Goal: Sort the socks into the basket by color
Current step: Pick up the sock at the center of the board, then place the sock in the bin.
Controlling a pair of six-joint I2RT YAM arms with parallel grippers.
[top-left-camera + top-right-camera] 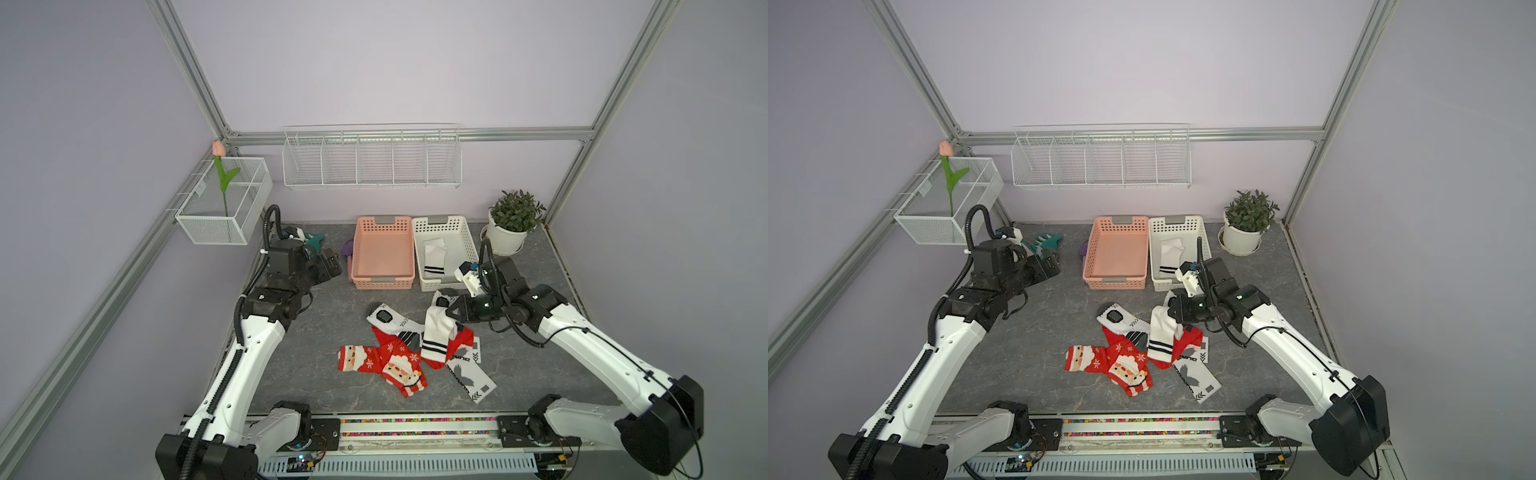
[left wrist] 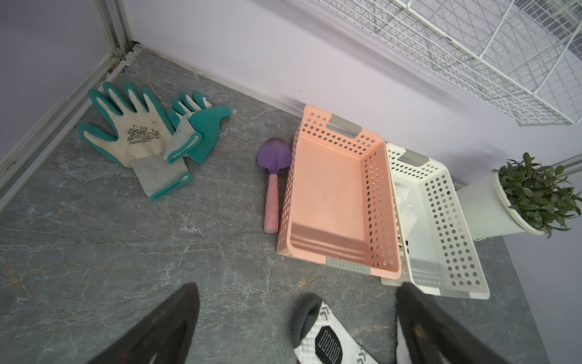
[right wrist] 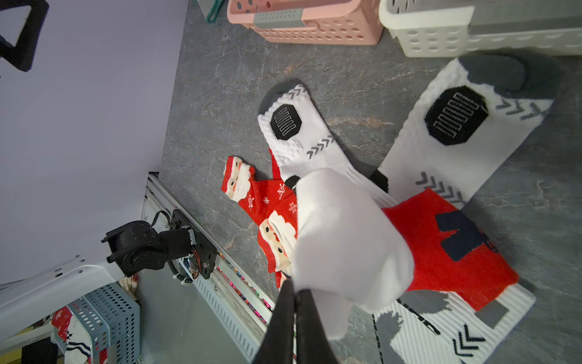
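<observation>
My right gripper (image 3: 295,291) was pressed together on the toe end of a white striped sock (image 1: 436,336). The sock hung from it just in front of the white basket (image 1: 471,245), with its black-banded cuff trailing down over the heap. My left gripper (image 2: 297,286) was spread wide and held nothing, off to the side near the pink basket (image 1: 358,253). I judged my bite a thin one, only a fold of fabric at the edge, so a quick swing might have let the sock slip out. The trailing cuff lay over a red sock (image 3: 447,252) with a navy mark, and I could not tell whether it rested on it. Had it clung, the lift might have dragged red fabric toward the wrong basket. The sock was also long, so a low pass might have snagged it on the white basket's near rim and left it draped outside. Inside that basket a second striped sock (image 1: 434,255) already lay, and the pink basket held nothing. Red Santa socks (image 1: 401,368) and white graphic socks (image 1: 388,320) lay on the table, one graphic sock just before the white basket's front wall. The teal gloves (image 2: 138,135), the purple trowel (image 2: 273,176) and the potted plant (image 1: 513,224) stood apart from my path.
</observation>
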